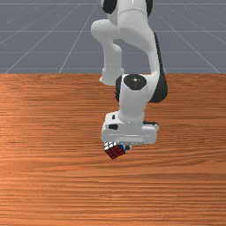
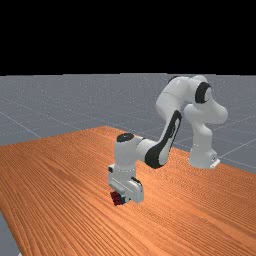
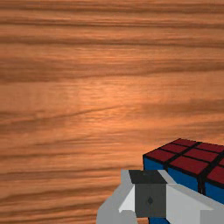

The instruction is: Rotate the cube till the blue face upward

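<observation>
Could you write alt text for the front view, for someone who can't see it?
A white and black robot arm reaches down over a wooden table, its gripper at a small puzzle cube. The partly hidden cube peeks out toward the front view's left, showing a dark red face, some white squares and a sliver of blue.

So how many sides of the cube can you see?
3: red side, facing the front view's camera; white side, above it; blue side, toward that view's right. Others are hidden.
</observation>
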Controlling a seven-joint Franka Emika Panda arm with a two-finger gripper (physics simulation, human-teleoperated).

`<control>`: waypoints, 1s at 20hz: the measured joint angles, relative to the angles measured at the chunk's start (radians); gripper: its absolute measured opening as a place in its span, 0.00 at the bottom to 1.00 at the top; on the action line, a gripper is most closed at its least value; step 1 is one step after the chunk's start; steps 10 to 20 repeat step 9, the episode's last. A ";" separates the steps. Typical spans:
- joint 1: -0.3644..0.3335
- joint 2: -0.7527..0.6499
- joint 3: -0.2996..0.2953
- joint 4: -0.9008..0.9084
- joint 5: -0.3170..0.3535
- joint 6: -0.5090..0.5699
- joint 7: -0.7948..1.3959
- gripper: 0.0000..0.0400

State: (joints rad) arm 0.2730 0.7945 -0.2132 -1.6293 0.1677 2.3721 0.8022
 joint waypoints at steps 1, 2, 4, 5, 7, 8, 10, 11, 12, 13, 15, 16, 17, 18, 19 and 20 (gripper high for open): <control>0.002 0.001 0.000 -0.002 0.000 -0.002 0.003 0.00; 0.003 0.000 0.004 -0.002 0.002 -0.002 0.003 0.00; 0.023 0.003 0.014 0.001 0.001 0.002 0.013 0.00; 0.040 0.008 0.013 0.002 -0.007 0.010 0.025 0.00; 0.063 0.016 0.008 0.000 -0.021 0.019 0.039 0.00; 0.068 0.017 0.006 -0.001 -0.026 0.017 0.042 0.00; 0.071 0.011 0.000 -0.007 -0.032 0.015 0.041 0.00; 0.071 0.011 0.000 -0.007 -0.032 0.015 0.041 0.00; 0.071 0.011 0.000 -0.007 -0.032 0.015 0.041 0.00; 0.071 0.011 0.000 -0.007 -0.032 0.015 0.041 0.00; 0.071 0.011 0.000 -0.007 -0.032 0.015 0.041 0.00; 0.071 0.011 0.000 -0.007 -0.032 0.015 0.041 0.00; 0.071 0.011 0.000 -0.007 -0.032 0.015 0.041 0.00; 0.071 0.011 0.000 -0.007 -0.032 0.015 0.041 0.00; 0.071 0.011 0.000 -0.007 -0.032 0.015 0.041 0.00; 0.071 0.011 0.000 -0.007 -0.032 0.015 0.041 0.00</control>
